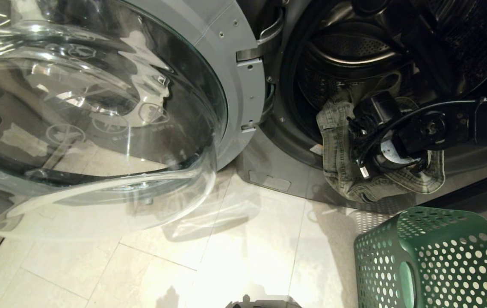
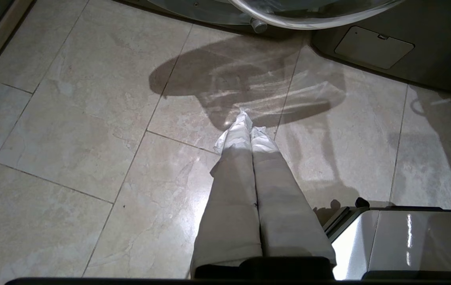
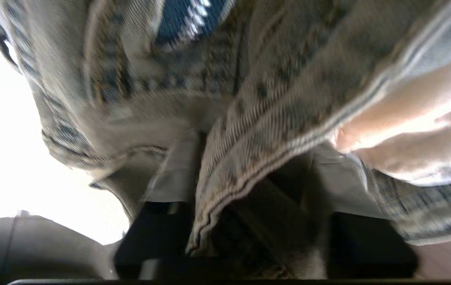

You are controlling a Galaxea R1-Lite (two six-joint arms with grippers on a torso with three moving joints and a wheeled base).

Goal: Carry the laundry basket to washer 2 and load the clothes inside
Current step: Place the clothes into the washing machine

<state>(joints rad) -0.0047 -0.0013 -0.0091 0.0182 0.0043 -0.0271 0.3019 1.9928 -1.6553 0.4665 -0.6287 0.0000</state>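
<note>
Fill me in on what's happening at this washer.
The right pincer is at the mouth of the washer, whose door is swung wide open. Its fingers straddle a fold of the clothes, which hang half over the drum's lip and are not yet fully inside. The green laundry basket stands upright on the floor nearby. The left pincer is shut and idle above the tiles.
</note>
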